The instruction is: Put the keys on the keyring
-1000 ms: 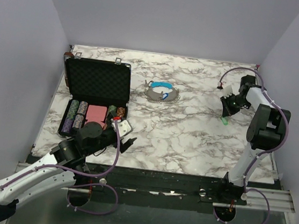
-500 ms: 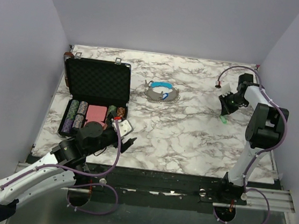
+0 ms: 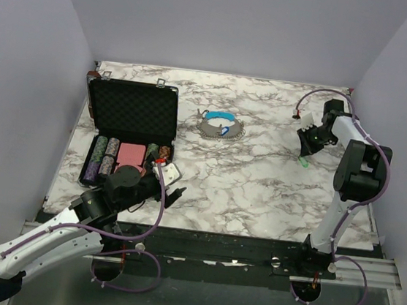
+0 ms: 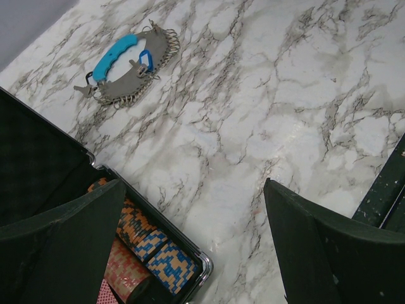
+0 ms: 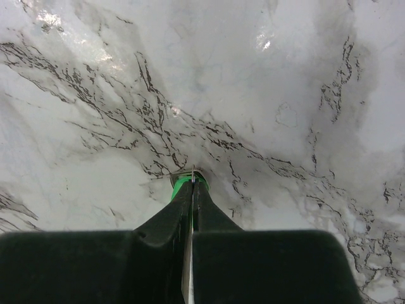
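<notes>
Keyring flat on the marble counter, far centre, blue segment on its far side, apart from both tools. Well to its right, green-headed key pinched in right tool, clenched on it, tip low over bare counter. Left of the keyring, open poker-chip case, foam-lined lid raised, chip stacks in the tray. Left tool released, jaws wide, grasping nothing, at the case's near right corner.
</notes>
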